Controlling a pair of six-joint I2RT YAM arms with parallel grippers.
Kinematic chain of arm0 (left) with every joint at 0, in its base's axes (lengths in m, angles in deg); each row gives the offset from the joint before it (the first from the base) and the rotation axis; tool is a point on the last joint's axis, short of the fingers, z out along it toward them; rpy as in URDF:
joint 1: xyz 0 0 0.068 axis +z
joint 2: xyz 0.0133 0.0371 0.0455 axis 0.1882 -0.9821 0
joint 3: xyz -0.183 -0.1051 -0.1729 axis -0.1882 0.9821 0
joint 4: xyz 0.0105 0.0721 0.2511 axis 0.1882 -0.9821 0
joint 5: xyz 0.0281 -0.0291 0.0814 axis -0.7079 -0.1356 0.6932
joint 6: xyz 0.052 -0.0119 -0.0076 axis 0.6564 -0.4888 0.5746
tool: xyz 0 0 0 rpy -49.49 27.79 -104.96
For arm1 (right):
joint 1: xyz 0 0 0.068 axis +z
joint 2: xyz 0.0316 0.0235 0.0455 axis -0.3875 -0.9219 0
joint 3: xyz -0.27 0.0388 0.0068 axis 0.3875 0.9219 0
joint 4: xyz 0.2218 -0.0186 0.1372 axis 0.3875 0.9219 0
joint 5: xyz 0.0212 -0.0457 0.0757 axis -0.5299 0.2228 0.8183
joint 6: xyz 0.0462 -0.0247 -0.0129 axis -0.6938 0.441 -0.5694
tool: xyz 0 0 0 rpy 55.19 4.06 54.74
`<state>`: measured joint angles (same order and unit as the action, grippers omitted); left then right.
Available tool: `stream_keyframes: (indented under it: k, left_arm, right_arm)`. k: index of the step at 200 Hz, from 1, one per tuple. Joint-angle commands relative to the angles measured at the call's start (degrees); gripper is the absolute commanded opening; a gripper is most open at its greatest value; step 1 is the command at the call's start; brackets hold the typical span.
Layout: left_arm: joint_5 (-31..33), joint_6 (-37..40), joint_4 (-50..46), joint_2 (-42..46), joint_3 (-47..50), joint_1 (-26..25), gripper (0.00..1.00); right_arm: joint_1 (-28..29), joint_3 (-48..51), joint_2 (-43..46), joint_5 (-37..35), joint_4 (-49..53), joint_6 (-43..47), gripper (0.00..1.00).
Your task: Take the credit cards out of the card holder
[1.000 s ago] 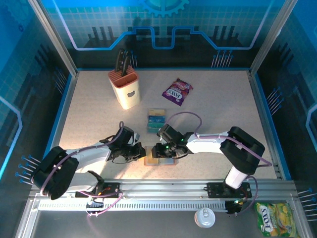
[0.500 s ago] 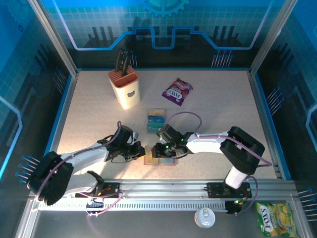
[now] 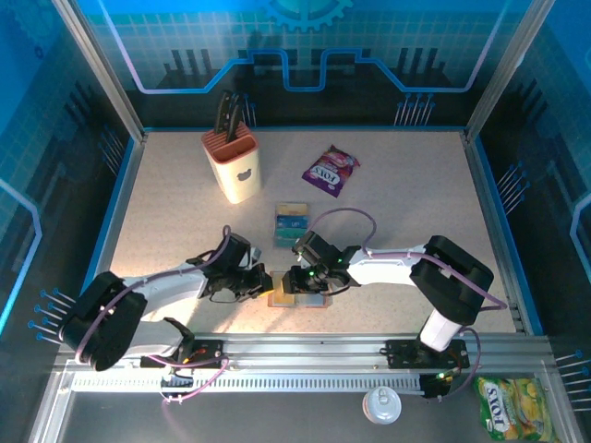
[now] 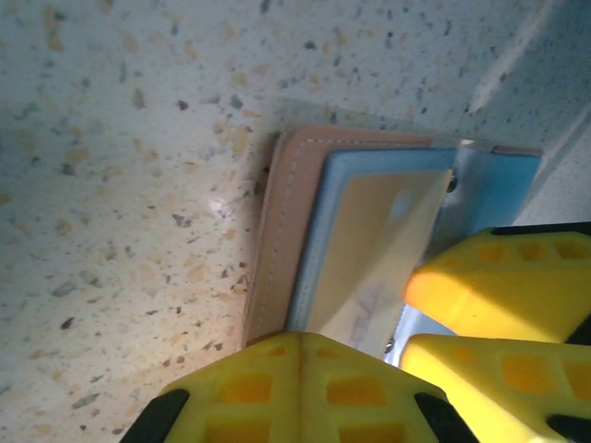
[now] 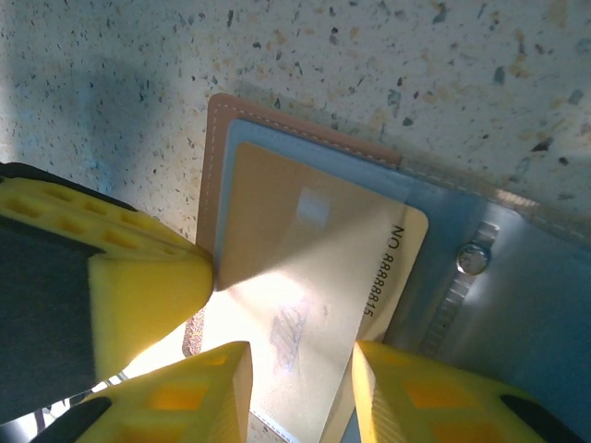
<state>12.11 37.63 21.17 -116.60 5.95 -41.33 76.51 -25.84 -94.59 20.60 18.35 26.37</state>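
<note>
- Speckled table (image 3: 416, 185): the opened card holder (image 3: 280, 299) lies near its front edge, between the two arms.
- Left gripper (image 3: 262, 281): jaws closed together, tip against the holder's leather edge.
- Right gripper (image 3: 295, 279): jaws narrowly parted, tips on the tan card (image 5: 305, 249), which lies in a grey-blue sleeve.
- Teal and blue credit cards (image 3: 292, 224): stacked just beyond.
</note>
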Motion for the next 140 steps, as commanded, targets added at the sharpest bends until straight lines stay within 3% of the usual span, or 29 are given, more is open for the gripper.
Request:
stream_keyframes:
  k: [1, 56, 93, 140]
  left_arm:
    - [-0.7, 0.5, 0.1, -2.0, -0.7, 0.4, 0.0]
    - [0.0, 0.6, 0.2, -3.1, 0.3, 0.4, 0.0]
    - [0.0, 0.8, 0.3, -3.6, 0.3, 0.3, 0.0]
    - [0.0, 0.6, 0.2, -3.9, 0.2, 0.4, 0.0]
  right_arm:
    - [0.9, -1.2, 0.4, 0.8, 0.2, -0.6, 0.35]
    - [1.0, -1.1, -0.8, 1.5, -1.1, -0.5, 0.34]
    - [1.0, -0.1, -1.1, 3.2, -4.4, -1.4, 0.23]
    - [1.0, -0.7, -1.4, 1.6, -0.6, -1.2, 0.28]
